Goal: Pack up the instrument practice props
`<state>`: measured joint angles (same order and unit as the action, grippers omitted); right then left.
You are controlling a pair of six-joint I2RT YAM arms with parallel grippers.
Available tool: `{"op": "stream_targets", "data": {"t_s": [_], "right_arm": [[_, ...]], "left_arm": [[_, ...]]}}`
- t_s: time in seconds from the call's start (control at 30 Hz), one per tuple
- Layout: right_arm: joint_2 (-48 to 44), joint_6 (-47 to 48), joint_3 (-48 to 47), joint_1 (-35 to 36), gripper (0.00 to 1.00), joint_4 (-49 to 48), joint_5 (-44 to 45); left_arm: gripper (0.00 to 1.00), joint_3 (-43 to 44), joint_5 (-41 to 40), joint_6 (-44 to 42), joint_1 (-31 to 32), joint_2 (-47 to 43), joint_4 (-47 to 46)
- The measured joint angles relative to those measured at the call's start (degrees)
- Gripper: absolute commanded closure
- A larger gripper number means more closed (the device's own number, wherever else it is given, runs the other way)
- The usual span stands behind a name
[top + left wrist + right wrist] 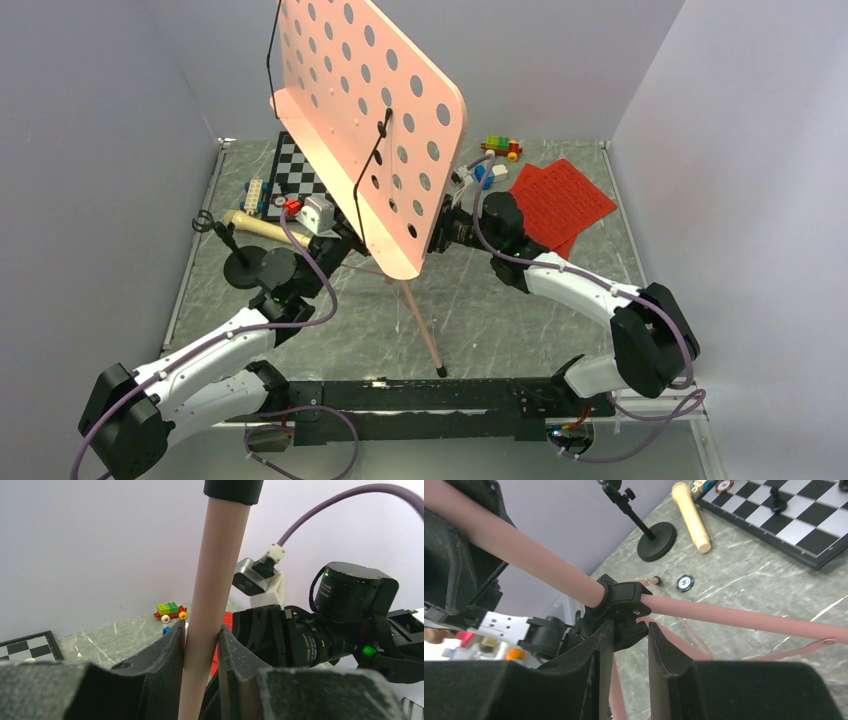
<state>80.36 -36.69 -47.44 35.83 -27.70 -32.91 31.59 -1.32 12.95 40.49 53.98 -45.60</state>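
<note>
The pink perforated music stand (372, 120) stands tilted at mid-table, one tripod leg (425, 330) reaching toward the near edge. My left gripper (201, 630) is shut on its pink pole (215, 570), below the desk. My right gripper (629, 625) comes from the other side, and its fingertips are shut on the pole's black collar (621, 600). The cream microphone (250, 225) lies flat at the left, beside its black round-base stand (248, 270). The red sheet-music pages (560, 200) lie at the back right.
A chessboard (300, 170) with pieces sits at the back, partly hidden by the pink desk. A toy brick car (500, 148) and loose bricks (480, 172) are behind my right gripper. A poker chip (685, 582) lies near the tripod legs. Walls close three sides.
</note>
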Motion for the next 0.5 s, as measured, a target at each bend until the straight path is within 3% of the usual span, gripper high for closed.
{"op": "stream_targets", "data": {"t_s": [0.13,0.37,0.5], "right_arm": [[-0.8,6.4,0.3,2.0,1.00,-0.7,3.3],[-3.7,24.3,0.1,10.1,1.00,0.9,18.6],[-4.7,28.7,0.4,12.1,0.99,1.9,24.3]], "left_arm": [[1.00,0.0,0.0,0.1,0.0,0.5,-0.5],[1.00,0.0,-0.3,0.0,-0.5,0.7,-0.7],[1.00,0.0,-0.3,0.1,-0.5,0.8,-0.8]]}}
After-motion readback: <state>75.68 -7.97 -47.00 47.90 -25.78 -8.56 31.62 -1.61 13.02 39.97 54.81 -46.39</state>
